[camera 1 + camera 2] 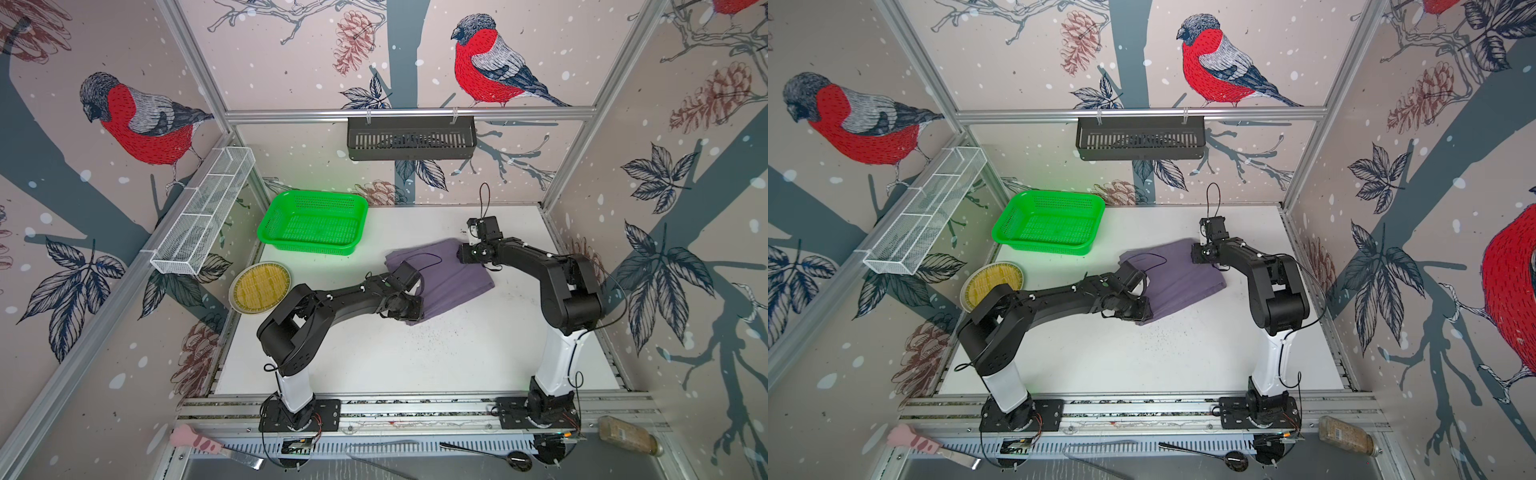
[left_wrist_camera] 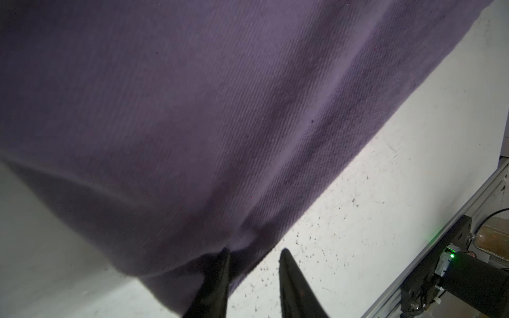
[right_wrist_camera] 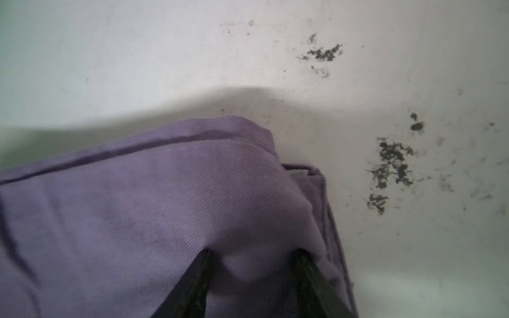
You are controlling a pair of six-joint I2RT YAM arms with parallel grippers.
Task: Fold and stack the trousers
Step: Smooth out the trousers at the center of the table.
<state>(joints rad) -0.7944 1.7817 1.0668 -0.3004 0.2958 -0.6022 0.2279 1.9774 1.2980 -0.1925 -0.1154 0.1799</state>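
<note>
The purple-grey trousers (image 1: 451, 282) (image 1: 1183, 276) lie folded into a thick packet in the middle of the white table (image 1: 415, 357). My left gripper (image 1: 412, 311) (image 2: 255, 252) is at the packet's near left corner. Its jaws stand open: one finger (image 2: 220, 272) lies against the cloth (image 2: 220, 110), the other (image 2: 292, 278) is over bare table, and the cloth's edge runs between them. My right gripper (image 1: 463, 254) (image 3: 253, 252) is at the far right corner, open, with a bulge of the trousers (image 3: 165, 192) sitting between its fingers.
A green basket (image 1: 311, 220) stands at the back left of the table. A round plate with a yellow mat (image 1: 261, 286) lies near the left edge. A white wire rack (image 1: 203, 212) hangs on the left wall and a black one (image 1: 411, 137) on the back wall. Dark specks dot the table.
</note>
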